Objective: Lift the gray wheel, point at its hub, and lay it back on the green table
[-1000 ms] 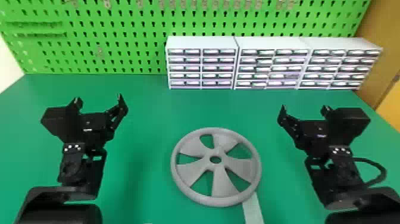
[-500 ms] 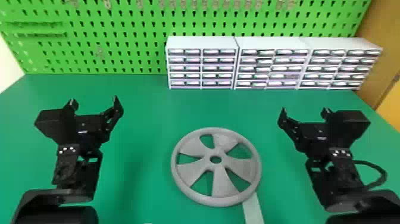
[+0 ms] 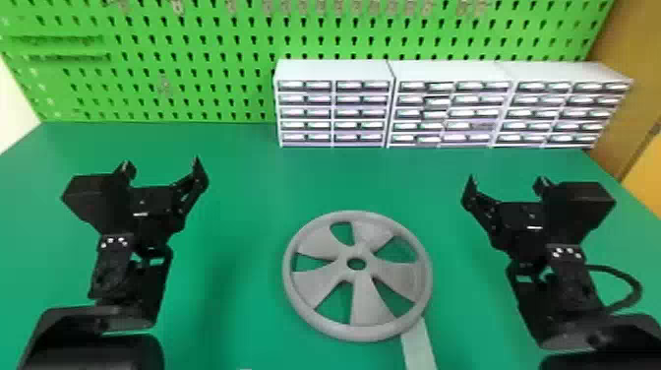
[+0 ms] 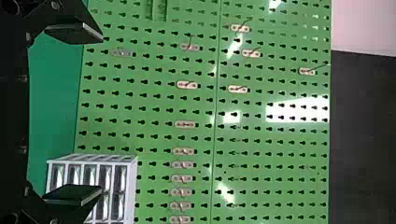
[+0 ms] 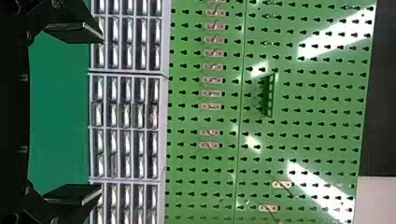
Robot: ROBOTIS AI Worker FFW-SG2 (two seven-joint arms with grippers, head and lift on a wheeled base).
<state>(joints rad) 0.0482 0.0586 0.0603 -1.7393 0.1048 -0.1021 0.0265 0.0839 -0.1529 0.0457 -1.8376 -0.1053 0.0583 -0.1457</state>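
Head view: the wheel [image 3: 364, 300] lies flat on the table [image 3: 246, 167], 1 pale strip [image 3: 419, 349] at its rim. The left gripper [image 3: 163, 165] and right gripper [image 3: 506, 180], on either side, have their jaws wide apart, with 0 things held. 3 drawer units [image 3: 334, 71] stand behind.

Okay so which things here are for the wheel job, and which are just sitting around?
For the job:
- gray wheel
- green table
- left gripper
- right gripper

Just lying about:
- three drawer cabinets at the back
- green pegboard behind them
- pale strip by the wheel's rim
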